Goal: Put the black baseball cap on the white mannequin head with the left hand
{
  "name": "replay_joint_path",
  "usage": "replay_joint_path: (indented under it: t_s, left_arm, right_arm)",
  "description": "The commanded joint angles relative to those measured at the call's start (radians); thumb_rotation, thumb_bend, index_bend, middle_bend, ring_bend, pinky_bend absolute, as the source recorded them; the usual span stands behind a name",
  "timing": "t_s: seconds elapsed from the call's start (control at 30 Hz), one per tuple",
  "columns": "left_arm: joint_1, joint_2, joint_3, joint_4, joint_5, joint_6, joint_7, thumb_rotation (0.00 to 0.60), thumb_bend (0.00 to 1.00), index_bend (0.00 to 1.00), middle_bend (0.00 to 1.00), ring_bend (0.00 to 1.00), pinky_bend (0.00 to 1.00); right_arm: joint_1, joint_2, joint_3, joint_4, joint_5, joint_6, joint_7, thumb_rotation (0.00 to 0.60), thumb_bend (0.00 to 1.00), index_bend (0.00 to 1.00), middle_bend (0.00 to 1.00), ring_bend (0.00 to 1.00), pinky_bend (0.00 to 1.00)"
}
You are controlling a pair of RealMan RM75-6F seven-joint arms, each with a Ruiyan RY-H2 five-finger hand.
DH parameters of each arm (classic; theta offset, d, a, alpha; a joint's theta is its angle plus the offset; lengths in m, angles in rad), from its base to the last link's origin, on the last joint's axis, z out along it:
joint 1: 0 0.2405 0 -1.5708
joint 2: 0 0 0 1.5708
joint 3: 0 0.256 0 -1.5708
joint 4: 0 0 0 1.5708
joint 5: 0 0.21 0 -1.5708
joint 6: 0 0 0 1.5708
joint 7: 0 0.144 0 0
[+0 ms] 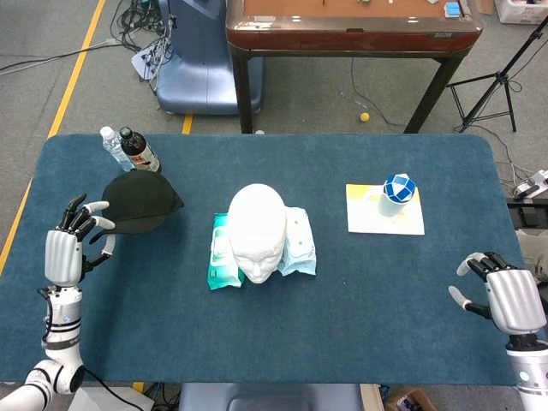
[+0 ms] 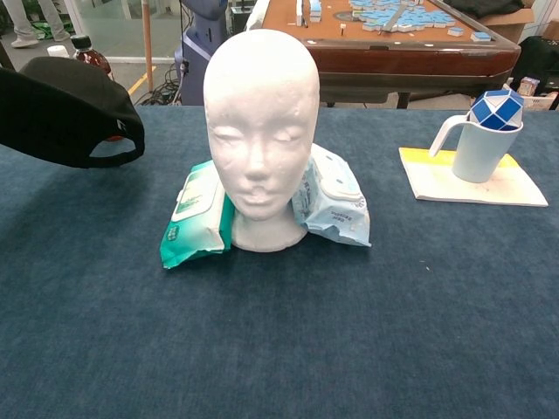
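The black baseball cap [image 1: 141, 202] hangs above the table at the left, tilted, with its brim pinched in my left hand [image 1: 70, 248]. In the chest view the cap [image 2: 61, 109] is lifted, its rear opening facing right; the left hand is out of that frame. The white mannequin head [image 1: 256, 229] stands upright at the table's middle, face toward me, also seen in the chest view [image 2: 259, 131]. My right hand [image 1: 505, 295] hovers at the near right corner, fingers apart, holding nothing.
Two wipe packs [image 2: 196, 214] flank the mannequin's neck. Two bottles [image 1: 128, 150] stand behind the cap at far left. A mug with a blue-white puzzle ball [image 1: 396, 195] sits on a yellow-white mat [image 1: 384, 219] at right. A wooden table [image 1: 351, 26] stands beyond.
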Motion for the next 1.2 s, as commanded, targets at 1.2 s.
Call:
replay_joint_path:
  t_s: [1.2]
  left_arm:
    - [-0.107, 0.023, -0.076, -0.075, -0.026, -0.001, 0.059, 0.600, 0.39, 0.81, 0.35, 0.12, 0.36]
  right_arm:
    - [0.001, 0.003, 0.000, -0.002, 0.000, -0.002, 0.004, 0.600, 0.20, 0.54, 0.48, 0.38, 0.66]
